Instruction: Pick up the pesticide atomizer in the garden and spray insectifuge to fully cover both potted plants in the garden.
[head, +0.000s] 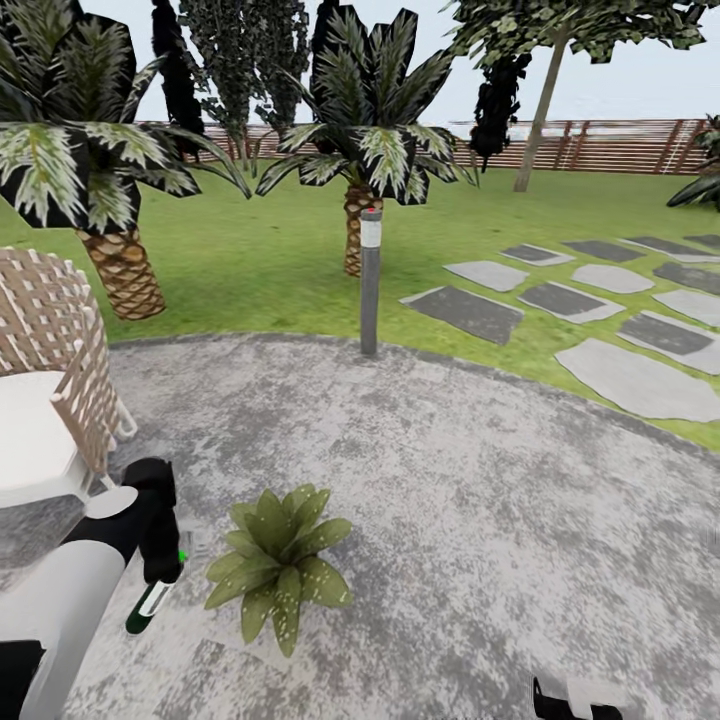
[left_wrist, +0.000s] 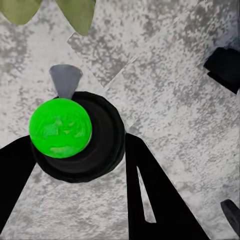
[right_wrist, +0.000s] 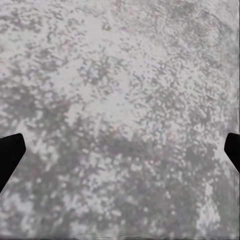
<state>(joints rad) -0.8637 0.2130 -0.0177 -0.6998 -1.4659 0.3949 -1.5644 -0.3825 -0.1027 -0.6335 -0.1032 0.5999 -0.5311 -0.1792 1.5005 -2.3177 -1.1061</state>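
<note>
Left gripper (head: 160, 575) clamped on the pesticide atomizer (head: 148, 605), bottle hanging tilted, long axis near vertical, just left of the potted plant (head: 278, 565) on the patio (head: 480, 520). Right gripper (right_wrist: 120, 150) jaws apart, empty, over bare stone, farther from the plant, so the left arm is nearer

Bare patio (head: 480, 520) right of plant (head: 278, 562)

Potted plant (head: 278, 565) lower centre on patio (head: 450, 480); atomizer (head: 152, 600) just left; chair (head: 50, 370) at left edge; post (head: 370, 282) centre, palms (head: 365, 140) behind.
</note>
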